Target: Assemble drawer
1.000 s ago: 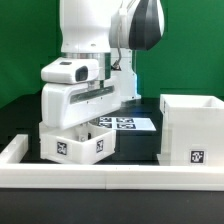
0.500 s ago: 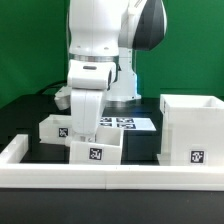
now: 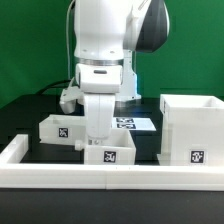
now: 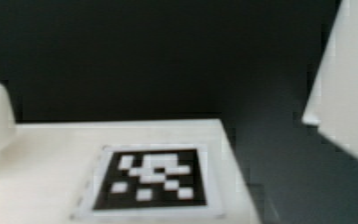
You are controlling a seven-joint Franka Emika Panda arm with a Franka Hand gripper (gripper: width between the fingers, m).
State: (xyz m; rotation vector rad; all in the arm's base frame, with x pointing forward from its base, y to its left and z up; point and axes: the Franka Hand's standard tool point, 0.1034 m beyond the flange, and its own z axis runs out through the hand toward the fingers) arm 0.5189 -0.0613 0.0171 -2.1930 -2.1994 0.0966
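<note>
The drawer's big white cube-like shell (image 3: 192,128) stands at the exterior view's right, open at the top, with a tag on its front. One small tray (image 3: 60,128) sits at the left. A second small tray (image 3: 108,154) sits in the middle, just behind the rail. My gripper (image 3: 97,136) points straight down and reaches into this tray's left rear part, shut on its wall. The wrist view is blurred and shows this tray's tagged white face (image 4: 153,178) close up. The fingers do not show there.
A long low white rail (image 3: 60,178) runs along the front with a short arm at the left (image 3: 14,150). The marker board (image 3: 130,123) lies behind the arm. The shell's edge (image 4: 345,70) shows pale in the wrist view.
The arm has moved slightly to the right and turned its gripper about the vertical. The tray in its grip moved to the right, away from the other tray and towards the shell.
</note>
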